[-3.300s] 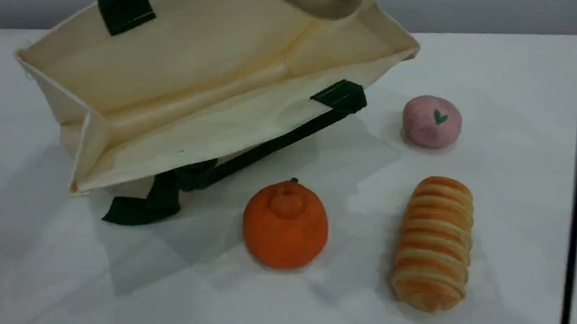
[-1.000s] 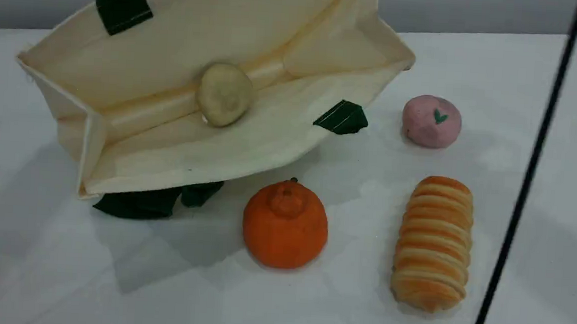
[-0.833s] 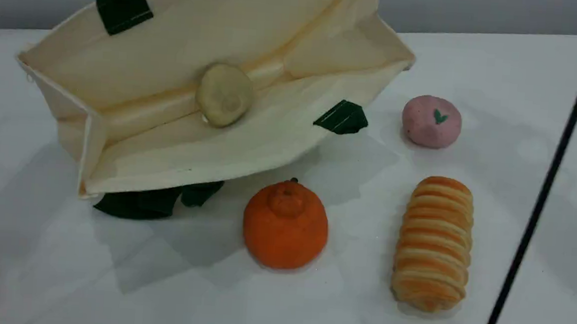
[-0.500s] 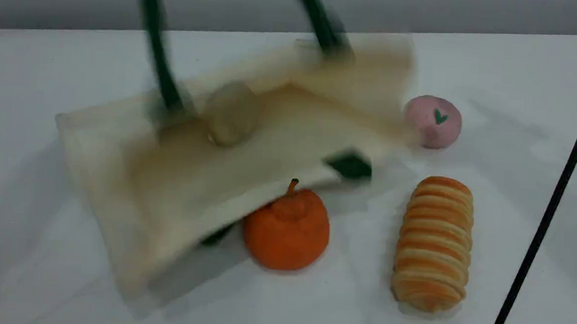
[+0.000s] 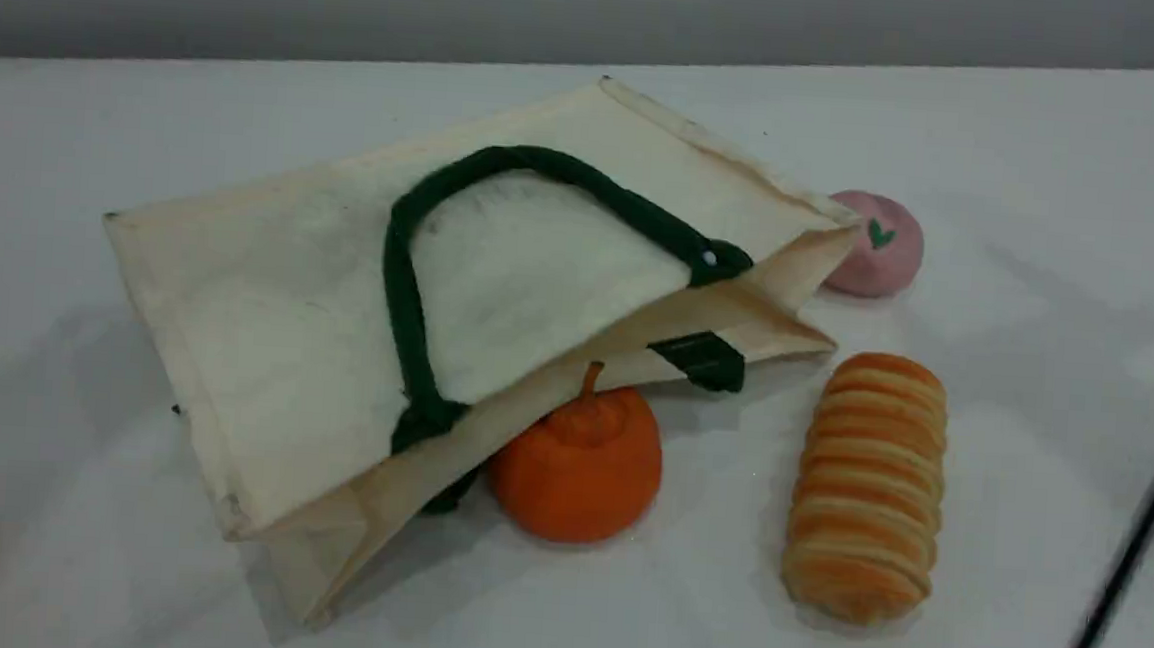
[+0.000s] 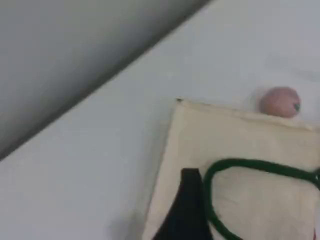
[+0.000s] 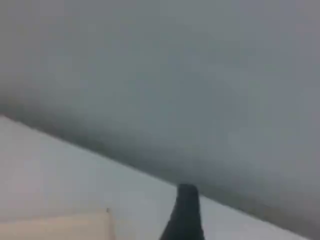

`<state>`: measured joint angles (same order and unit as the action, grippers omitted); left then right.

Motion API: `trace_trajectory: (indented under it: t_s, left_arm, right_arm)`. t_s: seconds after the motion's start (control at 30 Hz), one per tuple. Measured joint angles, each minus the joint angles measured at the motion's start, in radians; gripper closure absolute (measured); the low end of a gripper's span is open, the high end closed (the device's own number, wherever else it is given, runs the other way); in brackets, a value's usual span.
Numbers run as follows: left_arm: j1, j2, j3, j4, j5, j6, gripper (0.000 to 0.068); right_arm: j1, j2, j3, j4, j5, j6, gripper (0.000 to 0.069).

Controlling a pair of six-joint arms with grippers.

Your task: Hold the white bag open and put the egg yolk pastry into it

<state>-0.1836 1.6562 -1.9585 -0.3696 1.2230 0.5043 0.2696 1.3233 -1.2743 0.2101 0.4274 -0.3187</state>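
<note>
Step in hand: judged to be the close-out; the bag lies loose, and no gripper is on it in any view.
White bag (image 5: 318, 298): lies collapsed on its side on the surface (image 5: 999, 139), mouth facing about 4 o'clock, one green handle (image 5: 399, 283) draped across the upper panel.
Egg yolk pastry: not visible in any view; if it is in the bag, the upper panel hides it. Cannot confirm.
Left gripper (image 6: 186, 215): above the bag's far panel, one fingertip in view, nothing seen in it; how wide the jaws stand, cannot tell.
Right gripper (image 7: 186, 212): up against the grey backdrop, jaws closed together, holding nothing.
Neighbours: orange fruit (image 5: 578, 474) tucked against the bag's lower lip at 5 o'clock; pink ball (image 5: 877, 247) just beside the 2 o'clock corner; striped roll (image 5: 868, 487) apart at 4 o'clock.
Doing it well: raise the left gripper straight up, clear of the handle loop, so nothing snags and drags the bag.
Risk: a nudge at the mouth could roll the contents out toward the orange fruit.
</note>
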Motion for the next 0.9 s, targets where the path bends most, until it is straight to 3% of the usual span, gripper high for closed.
trace_trajectory:
  t_s: [0.27, 0.47, 0.7, 0.9]
  left_arm:
    - [0.000, -0.209, 0.001, 0.105, 0.002, -0.139, 0.0102]
    - [0.000, -0.377, 0.030, 0.111, -0.001, -0.211, 0.0102]
    - [0.000, -0.634, 0.239, 0.116, 0.000, -0.209, 0.0102]
    - [0.000, -0.895, 0.486, 0.107, 0.000, -0.207, 0.0102]
  right_arm:
    - [0.000, -0.260, 0.000, -0.001, 0.116, 0.015, 0.0125]
    - [0.000, -0.485, 0.000, -0.001, 0.249, 0.088, 0.0125]
    - [0.000, -0.735, 0.000, -0.001, 0.414, 0.087, 0.0125]
    - [0.000, -0.874, 0.001, 0.002, 0.647, 0.130, 0.0125]
